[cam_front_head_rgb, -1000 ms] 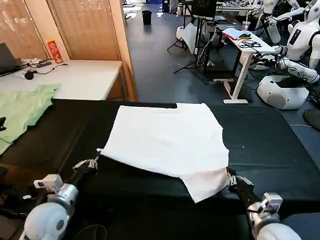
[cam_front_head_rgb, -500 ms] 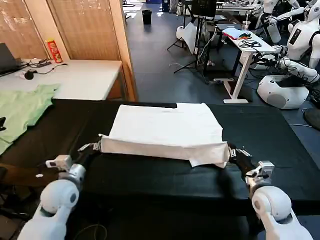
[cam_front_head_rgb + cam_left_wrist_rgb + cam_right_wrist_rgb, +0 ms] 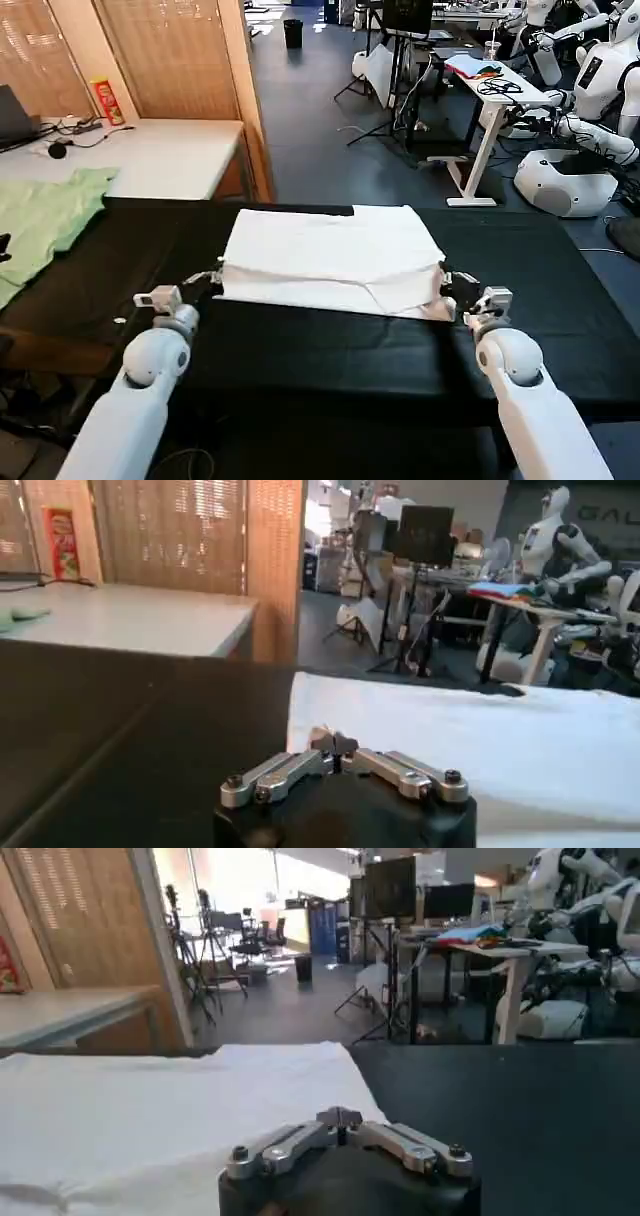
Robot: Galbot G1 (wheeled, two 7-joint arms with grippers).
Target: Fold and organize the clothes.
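White T-shirt [image 3: 335,258]: lies at the centre of the frame on the black table [image 3: 560,300], folded over on itself, the doubled near edge running across from left to right. No lettering shows on the upward face.

Left hand [image 3: 212,279]: at the shirt's near left corner, left of centre, fingers clenched on the cloth edge; the left wrist view shows the fingertips closed together against the white fabric [image 3: 450,740].

Right hand [image 3: 447,288]: at the near right corner, right of centre, likewise clenched on the folded edge; cloth lies just ahead of it in the right wrist view [image 3: 170,1108].

Pale green garment [image 3: 45,215]: at the left edge of the frame, well apart from the shirt.
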